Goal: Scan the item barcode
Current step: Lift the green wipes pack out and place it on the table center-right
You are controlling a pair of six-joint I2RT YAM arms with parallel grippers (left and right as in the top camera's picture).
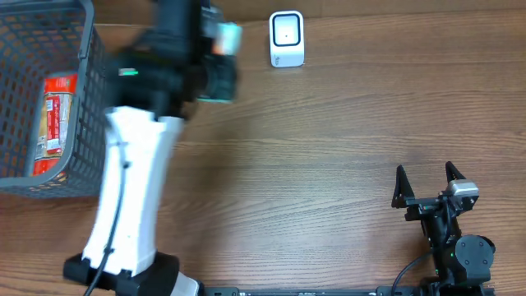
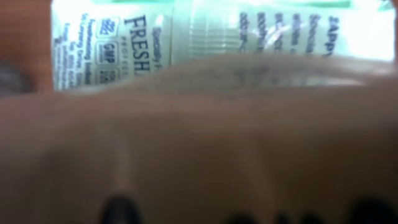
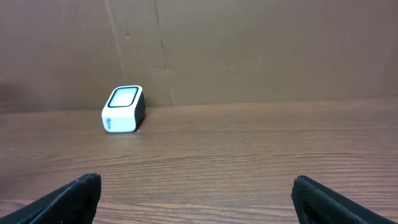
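Nearest the robot's base, the right gripper (image 1: 425, 171) rested low at the front right of the table (image 1: 329, 148), its jaws spread as wide as they go and holding nothing. The tabletop was brown wood-grain laminate, with the grain running side to side. Further out on the left, the left arm rose well above the surface. The left gripper (image 1: 222, 45) was partly closed on the packet (image 2: 143, 31), a pale green-and-white item printed with "FRESH", held aloft near the table's far edge. The left wrist view was too blurred to show the fingers. At the left edge stood a grey mesh basket (image 1: 89, 107) with a red package (image 1: 57, 115) inside. Near the far edge, just right of the packet, sat the small white scanner (image 1: 287, 39). Behind it stood a plain brown wall (image 3: 261, 50).
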